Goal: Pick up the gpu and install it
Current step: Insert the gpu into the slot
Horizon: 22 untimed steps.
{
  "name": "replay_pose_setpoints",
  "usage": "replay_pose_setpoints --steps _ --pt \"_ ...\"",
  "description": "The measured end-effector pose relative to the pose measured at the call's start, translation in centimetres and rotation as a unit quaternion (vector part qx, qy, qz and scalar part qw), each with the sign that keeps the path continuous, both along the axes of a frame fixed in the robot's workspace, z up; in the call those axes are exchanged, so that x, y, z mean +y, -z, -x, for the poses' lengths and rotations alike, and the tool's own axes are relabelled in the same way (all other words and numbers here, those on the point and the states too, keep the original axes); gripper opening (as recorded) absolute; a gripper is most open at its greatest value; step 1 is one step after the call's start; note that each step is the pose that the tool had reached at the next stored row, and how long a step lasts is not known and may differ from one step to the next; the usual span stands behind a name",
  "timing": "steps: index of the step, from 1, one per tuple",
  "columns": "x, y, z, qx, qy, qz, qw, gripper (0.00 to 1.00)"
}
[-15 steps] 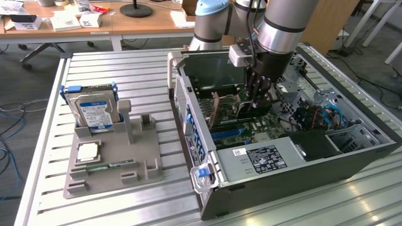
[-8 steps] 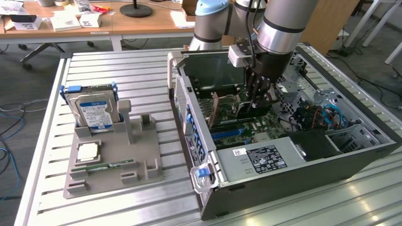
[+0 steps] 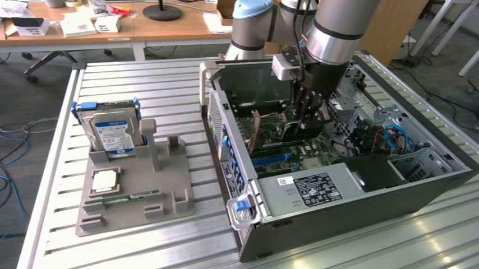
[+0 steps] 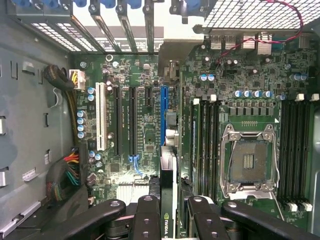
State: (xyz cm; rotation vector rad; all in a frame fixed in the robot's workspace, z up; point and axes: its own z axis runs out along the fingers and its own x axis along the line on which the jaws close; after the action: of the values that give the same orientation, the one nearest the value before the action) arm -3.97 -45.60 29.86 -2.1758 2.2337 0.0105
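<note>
Fingers (image 4: 147, 220) clamp one gpu (image 4: 167, 200) edge-on over one blue slot (image 4: 163, 115) inside one open computer case (image 3: 337, 224).

The arm (image 3: 333, 28) reaches straight down, its claw (image 3: 305, 124) pointing downward, fingers (image 4: 147, 220) clamped on the gpu (image 4: 167, 192).

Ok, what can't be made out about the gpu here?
1. Wrist view: the gpu, gripped in the tool, is seen edge-on and cut off by the frame edge; its face is hidden.
2. Wrist view: looking along it, whether it has reached the blue slot cannot be judged.
3. Exterior view: its outline below the tool is lost among dark parts.
4. Exterior view: the hard drive label print is too small.
</note>
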Motion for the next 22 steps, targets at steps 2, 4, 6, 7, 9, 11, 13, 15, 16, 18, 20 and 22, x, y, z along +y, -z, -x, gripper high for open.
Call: replay_pose_setpoints --steps 2,4,6,7,9,11,13,15,16,18,20,22 --pt "-0.01 0.01 0.0 0.0 0.0 0.0001 1.0 0.26" --pt "-0.01 0.06 0.0 0.0 0.0 0.0 1.0 0.26" --pt "-0.01 0.09 0.0 0.0001 0.0 0.0 1.0 0.26" --pt "-0.01 0.1 0.0 0.0 0.0 -0.0001 1.0 0.26" --pt "-0.01 0.11 0.0 0.0 0.0 -0.0001 1.0 0.26" --pt "-0.01 0.14 0.03 0.0 0.0 -0.0001 1.0 0.26" --pt "-0.01 0.17 0.15 0.0 0.0 -0.0001 1.0 0.26" --pt "0.0 0.19 0.27 0.0 0.0 -0.0001 1.0 0.26" --pt "0.0 0.2 0.28 0.0 0.0 -0.0001 1.0 0.26" --pt "0.0 0.2 0.28 0.0 0.0 -0.0001 1.0 0.26" --pt "0.0 0.2 0.32 0.0 0.0 -0.0001 1.0 0.26" --pt "0.03 0.21 0.51 0.0 0.0 -0.0002 1.0 0.26"
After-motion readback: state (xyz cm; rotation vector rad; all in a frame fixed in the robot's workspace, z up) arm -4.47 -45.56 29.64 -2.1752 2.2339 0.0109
